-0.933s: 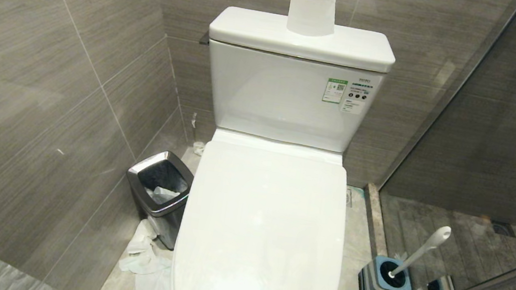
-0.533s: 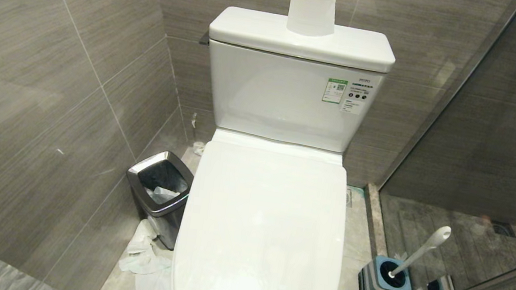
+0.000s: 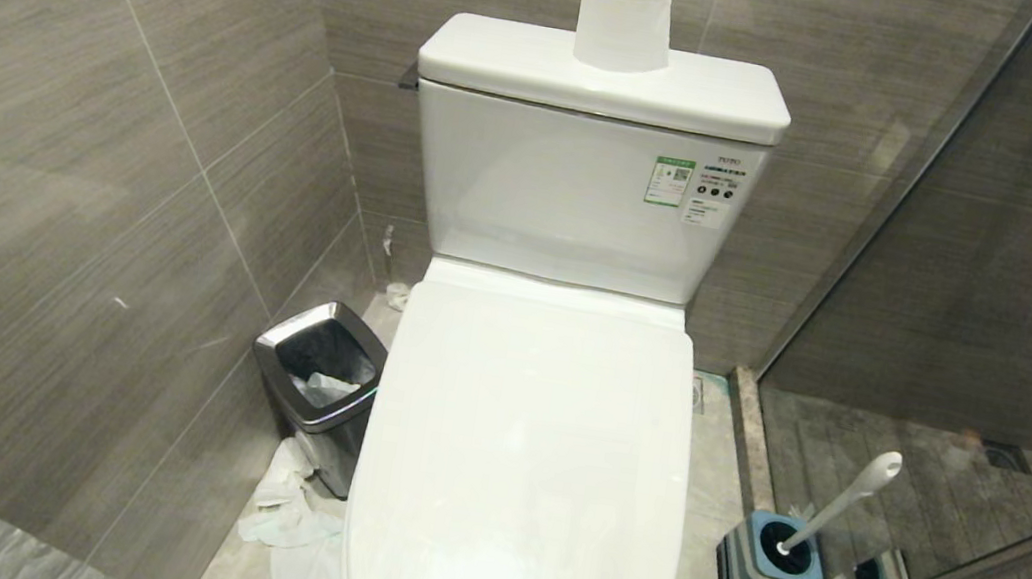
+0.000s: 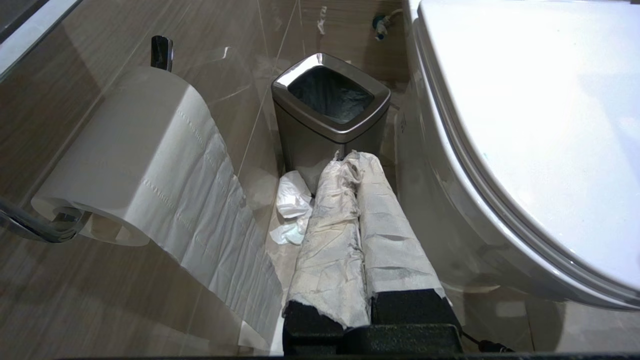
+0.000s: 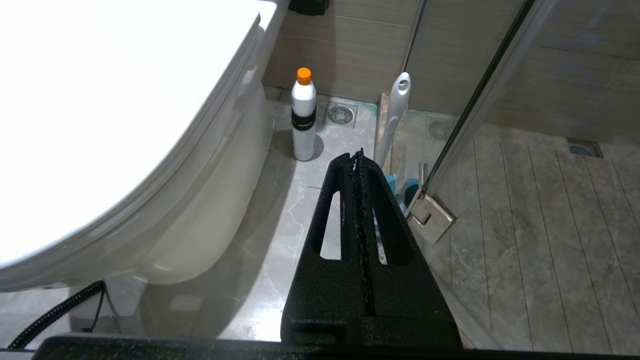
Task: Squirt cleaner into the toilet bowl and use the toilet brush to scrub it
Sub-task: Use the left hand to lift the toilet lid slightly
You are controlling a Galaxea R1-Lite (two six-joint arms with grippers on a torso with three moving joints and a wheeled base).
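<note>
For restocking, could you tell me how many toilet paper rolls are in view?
2: one roll standing on the tank lid, one roll on the wall holder. Others may be hidden.

"TOTO" on the toilet tank [image 3: 579, 197] (label sticker [image 3: 672, 181] unreadable).

toilet bowl [image 3: 521, 472] centre, lid down | paper roll [image 3: 624, 12] on tank [image 3: 581, 188] at 12 o'clock | bin [image 3: 319, 383] on floor at 9 o'clock, just beside bowl | crumpled paper [image 3: 291, 526] before bin at 8 o'clock | toilet brush [image 3: 834, 506] in holder [image 3: 766, 557] at 3 o'clock
</note>
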